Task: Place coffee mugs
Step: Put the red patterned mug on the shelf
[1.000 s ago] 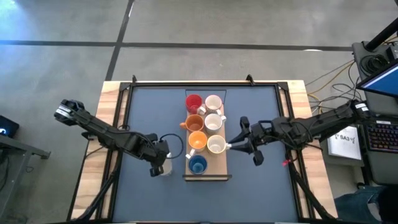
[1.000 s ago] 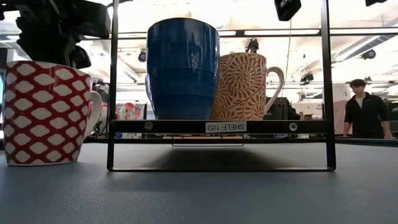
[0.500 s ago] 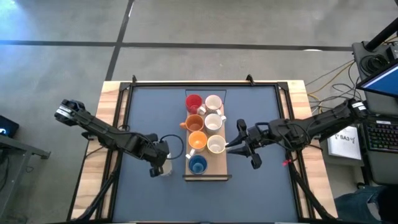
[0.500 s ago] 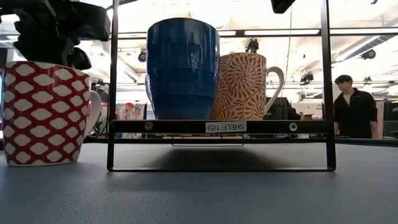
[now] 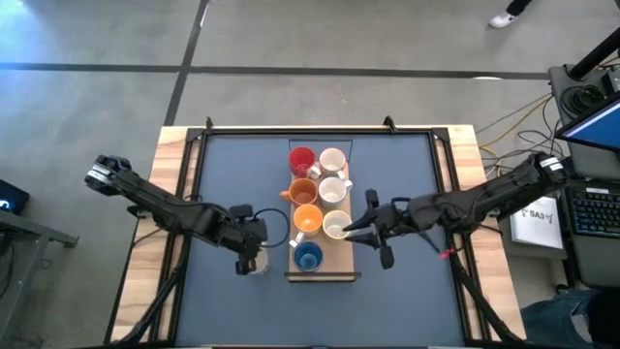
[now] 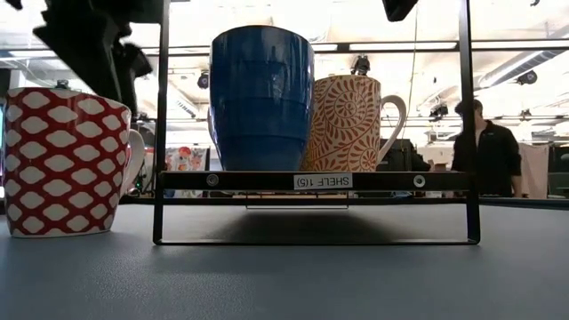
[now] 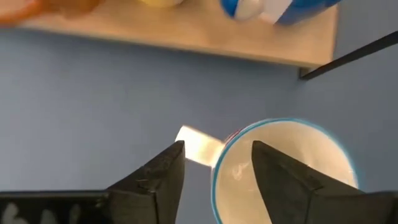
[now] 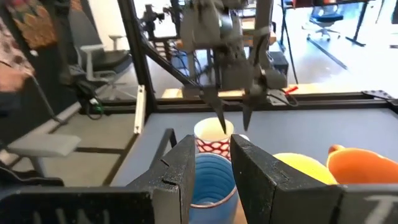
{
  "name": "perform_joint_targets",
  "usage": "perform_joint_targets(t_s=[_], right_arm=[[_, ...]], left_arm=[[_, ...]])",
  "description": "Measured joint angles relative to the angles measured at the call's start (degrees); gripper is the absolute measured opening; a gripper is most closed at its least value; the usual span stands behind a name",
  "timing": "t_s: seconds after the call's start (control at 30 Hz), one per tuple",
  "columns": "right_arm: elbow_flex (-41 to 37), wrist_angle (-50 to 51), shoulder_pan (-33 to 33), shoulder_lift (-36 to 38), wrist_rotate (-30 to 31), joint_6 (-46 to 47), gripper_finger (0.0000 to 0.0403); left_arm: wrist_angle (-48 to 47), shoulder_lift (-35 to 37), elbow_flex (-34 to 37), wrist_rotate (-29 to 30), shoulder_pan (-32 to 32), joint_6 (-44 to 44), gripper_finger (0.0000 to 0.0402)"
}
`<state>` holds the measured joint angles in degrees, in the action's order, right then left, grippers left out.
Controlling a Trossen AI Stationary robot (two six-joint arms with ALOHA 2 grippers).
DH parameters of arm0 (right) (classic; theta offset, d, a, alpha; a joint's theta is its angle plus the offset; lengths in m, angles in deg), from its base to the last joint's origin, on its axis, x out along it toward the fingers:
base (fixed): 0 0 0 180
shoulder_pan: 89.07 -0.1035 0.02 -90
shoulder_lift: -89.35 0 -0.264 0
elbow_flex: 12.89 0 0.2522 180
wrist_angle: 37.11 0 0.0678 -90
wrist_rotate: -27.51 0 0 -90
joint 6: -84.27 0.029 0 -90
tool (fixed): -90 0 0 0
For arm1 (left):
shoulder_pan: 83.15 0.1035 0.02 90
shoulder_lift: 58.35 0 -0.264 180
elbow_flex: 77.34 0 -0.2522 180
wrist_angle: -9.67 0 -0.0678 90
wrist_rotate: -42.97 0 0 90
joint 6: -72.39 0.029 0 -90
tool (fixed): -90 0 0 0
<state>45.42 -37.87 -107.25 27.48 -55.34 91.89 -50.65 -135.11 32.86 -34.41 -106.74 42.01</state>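
Count from above: seven mugs on the wooden shelf board (image 5: 344, 264), in two rows. One red mug (image 5: 301, 158), two orange mugs (image 5: 303, 191), one blue mug (image 5: 308, 256), three white or cream mugs (image 5: 332, 161). An eighth, the red-and-white patterned mug (image 6: 64, 161), stands upright on the desk (image 5: 232, 174) just beside the board's left edge, near the blue one.

My left hand (image 5: 254, 239) is above that patterned mug, fingers (image 7: 152, 180) spread, one on each side of its rim and handle, gripping nothing.

My right hand (image 5: 363, 229) is at the board's right edge, close to the nearest white mug (image 5: 336, 228). Its fingers (image 8: 182, 168) stand narrowly parted; whether it touches the mug I cannot tell.

A black metal frame (image 6: 161, 124) carries the board, labelled "SHELF 1(5)". The desk top is dark blue-grey with wooden side margins. Beyond it: an open office room, ceiling strip lights, chairs, one person in dark clothes (image 6: 484, 156) standing far back.
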Motion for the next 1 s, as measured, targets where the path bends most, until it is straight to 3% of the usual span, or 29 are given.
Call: perform_joint_targets(t_s=[0.23,0.37,0.87,1.0], right_arm=[[4.2,0.7,-2.1,-5.5,2.9,0.2,0.0093],[9.0,2.0,-3.4,-10.0,4.7,0.1,0.0093],[38.8,18.9,-4.6,-32.0,6.7,-2.8,0.0093],[45.9,22.8,-4.6,-37.6,7.6,-3.4,0.0093]], left_arm=[[-1.5,0.7,-1.4,0.6,0.0,3.8,0.0177],[-1.6,2.4,-1.4,4.5,-0.7,4.2,0.0174],[2.0,14.3,-1.5,30.9,-12.4,6.2,0.0171],[2.2,15.6,-1.5,33.3,-14.0,6.0,0.0171]])
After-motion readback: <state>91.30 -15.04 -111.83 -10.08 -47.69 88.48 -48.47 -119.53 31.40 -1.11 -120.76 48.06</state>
